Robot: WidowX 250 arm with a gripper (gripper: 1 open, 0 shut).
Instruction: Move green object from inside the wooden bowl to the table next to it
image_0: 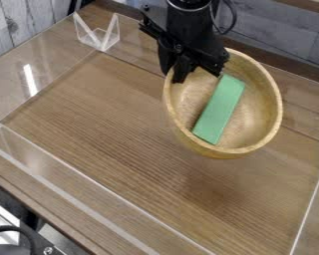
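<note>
A: So, where does the gripper (191,72) stand?

B: It hangs from the black arm over the back-left part of the wooden bowl (262,125), pointing steeply down. Its dark fingertips come down right at the bowl's thick rim on that side. They grip the rim.

A: And the jaws?

B: Partly open. The fingers stand slightly apart around the bowl's rim, and nothing green sits between them.

A: Is the gripper holding anything, then?

B: It holds the wooden bowl by its rim.

A: Where is the green object (219,110)?

B: Inside the bowl, lying flat on the inner slope, its long side running from the upper right down toward the lower left. Its upper end is near the fingertips but apart from them.

A: And the bowl?

B: It hangs from the gripper, off the table (96,129), toward the right side, tilted so its open face turns toward the camera. A clear acrylic wall (43,45) borders the tabletop.
</note>
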